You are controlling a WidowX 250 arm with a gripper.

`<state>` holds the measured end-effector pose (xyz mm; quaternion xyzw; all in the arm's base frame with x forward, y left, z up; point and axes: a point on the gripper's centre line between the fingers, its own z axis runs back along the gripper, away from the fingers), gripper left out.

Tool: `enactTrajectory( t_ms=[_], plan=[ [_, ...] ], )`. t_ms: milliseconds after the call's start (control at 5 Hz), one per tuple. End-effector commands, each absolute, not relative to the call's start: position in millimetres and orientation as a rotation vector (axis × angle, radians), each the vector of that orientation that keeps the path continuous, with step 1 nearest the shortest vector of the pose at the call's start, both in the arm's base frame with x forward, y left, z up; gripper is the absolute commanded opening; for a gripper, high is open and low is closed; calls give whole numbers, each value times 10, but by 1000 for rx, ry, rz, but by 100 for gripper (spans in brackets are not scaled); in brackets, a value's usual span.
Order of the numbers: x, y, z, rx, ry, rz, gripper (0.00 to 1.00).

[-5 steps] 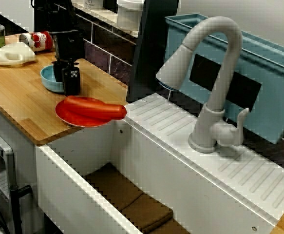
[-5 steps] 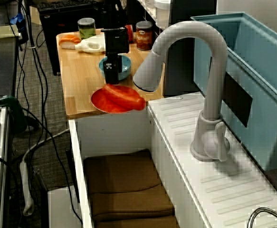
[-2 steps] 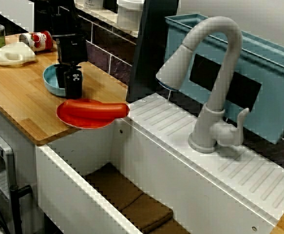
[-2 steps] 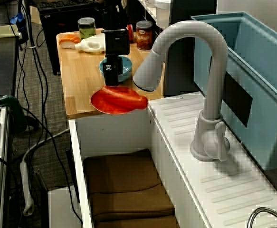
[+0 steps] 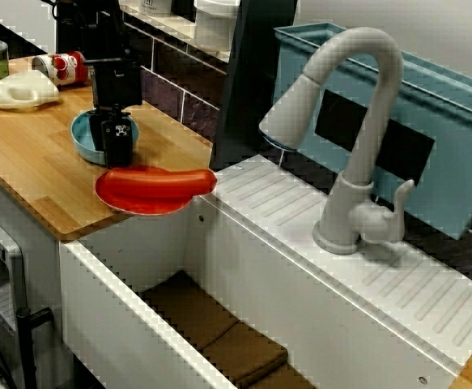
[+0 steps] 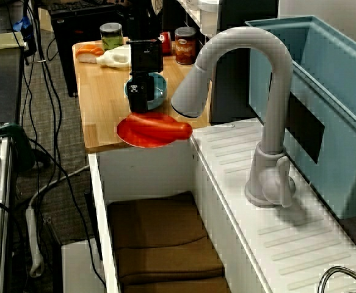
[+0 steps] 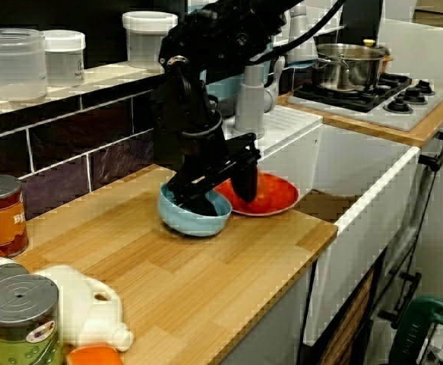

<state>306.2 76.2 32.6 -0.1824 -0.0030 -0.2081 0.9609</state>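
Observation:
My black gripper (image 7: 221,201) stands open over the right rim of a light blue bowl (image 7: 194,222) on the wooden counter (image 7: 206,281). One finger reaches down inside the bowl, the other (image 7: 245,176) sits outside it, next to a red plate (image 7: 280,202). A long red vegetable (image 5: 159,180) lies across that plate, its end sticking out past the counter edge toward the sink. In the view from the sink side, the gripper (image 5: 116,159) hangs just behind the plate (image 5: 126,199), in front of the bowl (image 5: 82,134). In the view along the counter, the gripper (image 6: 138,108) hides part of the bowl (image 6: 157,91).
A grey faucet (image 5: 357,138) arches over a white sink (image 5: 138,300) with brown cloths (image 5: 219,332) in its bottom. A teal bin (image 5: 430,121) stands behind. Jars (image 7: 4,217) and a white jug (image 7: 80,308) sit at the counter's far end; a pot (image 7: 346,68) is on the stove.
The gripper has shifted toward the plate. The bowl has slid slightly toward the plate, and the red vegetable has edged further out over the sink side.

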Motion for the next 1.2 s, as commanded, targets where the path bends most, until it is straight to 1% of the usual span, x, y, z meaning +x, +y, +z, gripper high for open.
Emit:
enactTrajectory(
  t_ms=[0,200,400,800,1000],
  plan=[
    [2965,575,503,-398,-34,-561,100],
    [2893,467,503,-417,-21,-609,100],
    [2894,431,452,-406,-11,-610,100],
    [2971,570,510,-449,-19,-581,100],
    [3007,628,523,-449,-27,-568,100]
  ],
)
